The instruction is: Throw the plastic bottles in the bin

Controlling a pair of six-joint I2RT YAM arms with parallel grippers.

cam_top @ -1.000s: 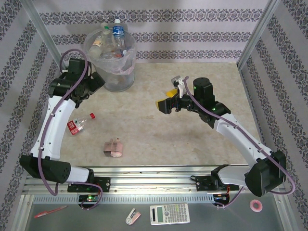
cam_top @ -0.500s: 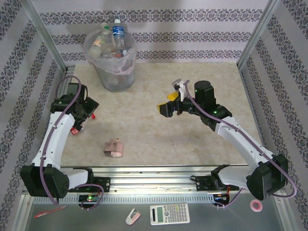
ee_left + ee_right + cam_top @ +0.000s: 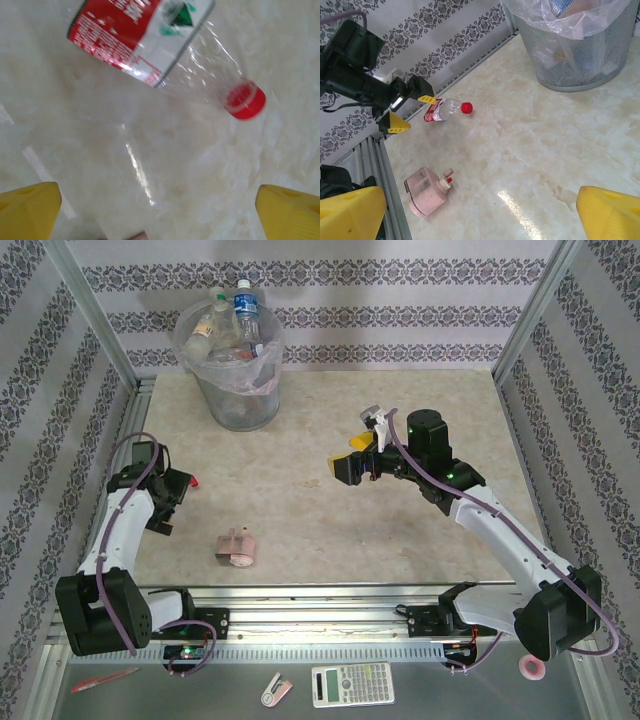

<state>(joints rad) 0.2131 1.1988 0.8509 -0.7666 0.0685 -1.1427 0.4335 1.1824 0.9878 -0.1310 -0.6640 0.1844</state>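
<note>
Your stock by colour, operator:
- bottle on the table [image 3: 150,40]: clear; red label with a white-and-green patch; red cap
- bin [image 3: 240,405]: translucent grey-white; clear bag over its rim
- bottles in the bin [image 3: 246,312]: clear; you can pick out one blue label under a white cap
- pink lumpy object [image 3: 424,190]: pale pink, red tip
- table [image 3: 330,515]: beige, marbled
- walls [image 3: 400,280]: pale lilac-white with dark damask bands
- arms [image 3: 500,535]: white shells, black joints, purple cables
- left gripper [image 3: 160,210] and right gripper [image 3: 480,212]: yellow fingertips
- on your near ledge: calculator [image 3: 352,684] grey-green, tape roll [image 3: 534,667] pink, pen [image 3: 104,680] red
</note>
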